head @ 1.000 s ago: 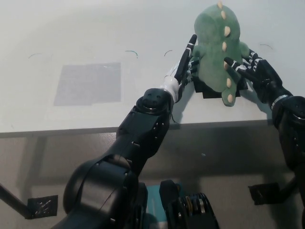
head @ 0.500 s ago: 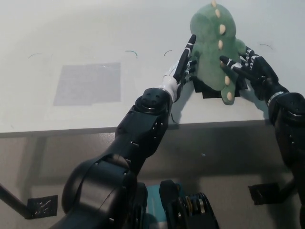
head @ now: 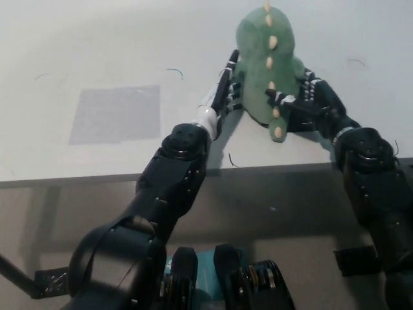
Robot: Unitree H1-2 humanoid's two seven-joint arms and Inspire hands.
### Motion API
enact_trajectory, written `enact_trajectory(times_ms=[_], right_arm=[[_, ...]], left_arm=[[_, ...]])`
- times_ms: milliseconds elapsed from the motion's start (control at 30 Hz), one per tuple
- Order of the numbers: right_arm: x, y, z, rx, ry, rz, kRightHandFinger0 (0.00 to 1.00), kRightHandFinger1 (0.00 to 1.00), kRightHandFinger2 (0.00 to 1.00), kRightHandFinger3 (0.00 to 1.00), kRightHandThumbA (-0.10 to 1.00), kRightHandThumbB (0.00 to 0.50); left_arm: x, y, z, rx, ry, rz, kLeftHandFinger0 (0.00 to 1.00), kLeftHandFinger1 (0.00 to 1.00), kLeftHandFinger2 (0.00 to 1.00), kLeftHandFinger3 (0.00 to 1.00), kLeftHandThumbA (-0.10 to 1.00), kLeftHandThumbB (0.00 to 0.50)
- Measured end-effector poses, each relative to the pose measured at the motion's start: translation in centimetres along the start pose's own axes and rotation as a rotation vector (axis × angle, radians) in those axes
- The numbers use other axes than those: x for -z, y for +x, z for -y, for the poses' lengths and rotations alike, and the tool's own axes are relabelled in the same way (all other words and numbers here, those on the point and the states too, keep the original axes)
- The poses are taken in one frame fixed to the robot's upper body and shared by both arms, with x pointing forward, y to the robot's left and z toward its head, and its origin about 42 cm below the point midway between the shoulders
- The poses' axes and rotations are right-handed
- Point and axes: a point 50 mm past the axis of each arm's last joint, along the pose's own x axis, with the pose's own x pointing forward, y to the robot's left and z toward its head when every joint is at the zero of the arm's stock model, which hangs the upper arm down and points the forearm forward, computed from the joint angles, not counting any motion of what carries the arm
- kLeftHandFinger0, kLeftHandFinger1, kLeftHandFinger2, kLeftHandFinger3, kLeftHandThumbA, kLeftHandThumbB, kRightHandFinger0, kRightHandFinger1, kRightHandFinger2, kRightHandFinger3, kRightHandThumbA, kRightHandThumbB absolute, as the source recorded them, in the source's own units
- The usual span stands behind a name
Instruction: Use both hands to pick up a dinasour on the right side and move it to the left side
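Green dinosaur (head: 263,71) upright on white bench (head: 97,58), right of centre. Left robot hand (head: 224,97) flat against its left flank; right robot hand (head: 303,103) pressed on other side, fingers spread, dinosaur clamped between. Grey patch (head: 115,114) well left.

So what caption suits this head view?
Both hands, left hand and right hand, clasp a green plush dinosaur above the white table.

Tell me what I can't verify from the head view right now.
- Dinosaur: its front is turned away from the head camera.
- Left hand: its contact side is hidden against the plush.
- Right hand: palm partly hidden against the dinosaur's side.
- Whether the dinosaur is clear of the table: the steep overhead angle hides its underside.
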Motion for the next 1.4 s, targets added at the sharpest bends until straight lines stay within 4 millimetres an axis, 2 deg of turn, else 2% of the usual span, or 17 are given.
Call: enact_trajectory(times_ms=[33, 133, 200, 267, 400, 567, 600, 700, 833, 1100, 1133, 1167, 1233, 1267, 1300, 1333, 1400], right_arm=[[-0.1, 0.2, -0.4, -0.003, -0.001, 0.002, 1.00, 1.00, 1.00, 1.00, 1.00, 0.320], [-0.3, 0.5, -1.0, -0.006, -0.001, 0.008, 1.00, 1.00, 1.00, 1.00, 1.00, 0.323], [-0.4, 0.7, -1.7, -0.010, 0.003, 0.006, 1.00, 1.00, 1.00, 1.00, 1.00, 0.312], [-0.4, 0.8, -2.4, -0.018, 0.003, 0.004, 1.00, 1.00, 1.00, 1.00, 1.00, 0.364], [-0.2, 0.9, -3.8, -0.041, -0.007, 0.001, 1.00, 1.00, 1.00, 1.00, 1.00, 0.396], [0.2, 1.0, -5.4, -0.065, -0.010, -0.001, 1.00, 1.00, 1.00, 1.00, 1.00, 0.304], [0.3, 1.0, -5.8, -0.070, -0.014, 0.003, 1.00, 1.00, 1.00, 1.00, 1.00, 0.302], [0.4, 1.0, -6.6, -0.078, -0.019, 0.014, 1.00, 1.00, 1.00, 1.00, 1.00, 0.357], [0.2, 1.0, -7.6, -0.093, -0.012, 0.022, 1.00, 1.00, 1.00, 1.00, 1.00, 0.382], [-0.4, 1.0, -10.0, -0.133, -0.001, 0.027, 1.00, 1.00, 1.00, 1.00, 1.00, 0.399], [-0.5, 1.0, -10.2, -0.138, -0.003, 0.032, 1.00, 1.00, 1.00, 1.00, 1.00, 0.442], [-0.6, 1.0, -10.5, -0.144, -0.005, 0.037, 1.00, 1.00, 1.00, 1.00, 1.00, 0.448], [-0.8, 0.9, -10.9, -0.154, -0.005, 0.042, 1.00, 1.00, 1.00, 1.00, 1.00, 0.435], [-0.9, 0.9, -11.3, -0.161, -0.005, 0.047, 1.00, 1.00, 1.00, 1.00, 1.00, 0.410], [-1.0, 0.9, -11.6, -0.167, -0.004, 0.051, 1.00, 1.00, 1.00, 1.00, 1.00, 0.357], [-1.1, 0.8, -11.9, -0.176, -0.004, 0.056, 1.00, 1.00, 1.00, 1.00, 1.00, 0.342], [-1.4, 0.8, -12.5, -0.193, -0.007, 0.068, 1.00, 1.00, 1.00, 1.00, 1.00, 0.367]], left_arm=[[0.1, -0.1, -0.4, -0.005, -0.004, 0.002, 1.00, 1.00, 1.00, 1.00, 1.00, 0.394], [0.3, -0.1, -1.0, -0.010, -0.005, -0.001, 1.00, 1.00, 1.00, 1.00, 1.00, 0.371], [0.3, -0.1, -1.5, -0.017, -0.001, 0.001, 1.00, 1.00, 1.00, 1.00, 1.00, 0.407], [0.3, -0.2, -2.1, -0.027, -0.001, 0.005, 1.00, 1.00, 1.00, 1.00, 1.00, 0.418], [0.9, -0.6, -3.3, -0.050, -0.017, 0.013, 1.00, 1.00, 1.00, 1.00, 1.00, 0.393], [1.9, -1.4, -4.6, -0.075, -0.054, 0.046, 1.00, 1.00, 1.00, 1.00, 1.00, 0.448], [2.3, -1.7, -5.0, -0.080, -0.063, 0.056, 1.00, 1.00, 1.00, 1.00, 1.00, 0.450], [2.9, -2.4, -5.6, -0.087, -0.074, 0.082, 1.00, 1.00, 1.00, 1.00, 1.00, 0.439], [3.3, -3.1, -6.5, -0.103, -0.086, 0.104, 1.00, 1.00, 1.00, 1.00, 1.00, 0.392], [4.1, -5.1, -8.5, -0.135, -0.087, 0.145, 1.00, 1.00, 1.00, 1.00, 1.00, 0.391], [4.1, -5.3, -8.7, -0.139, -0.087, 0.151, 1.00, 1.00, 1.00, 1.00, 1.00, 0.387], [4.2, -5.6, -8.9, -0.143, -0.087, 0.153, 1.00, 1.00, 1.00, 1.00, 1.00, 0.383], [4.3, -6.2, -9.4, -0.151, -0.083, 0.168, 1.00, 1.00, 1.00, 1.00, 1.00, 0.385], [4.4, -6.6, -9.7, -0.157, -0.078, 0.178, 1.00, 1.00, 1.00, 1.00, 1.00, 0.386], [4.4, -6.9, -9.9, -0.161, -0.075, 0.183, 1.00, 1.00, 1.00, 1.00, 1.00, 0.407], [4.6, -7.4, -10.3, -0.167, -0.071, 0.191, 1.00, 1.00, 1.00, 1.00, 1.00, 0.401], [4.6, -8.0, -10.7, -0.175, -0.067, 0.204, 1.00, 1.00, 1.00, 1.00, 1.00, 0.393]])
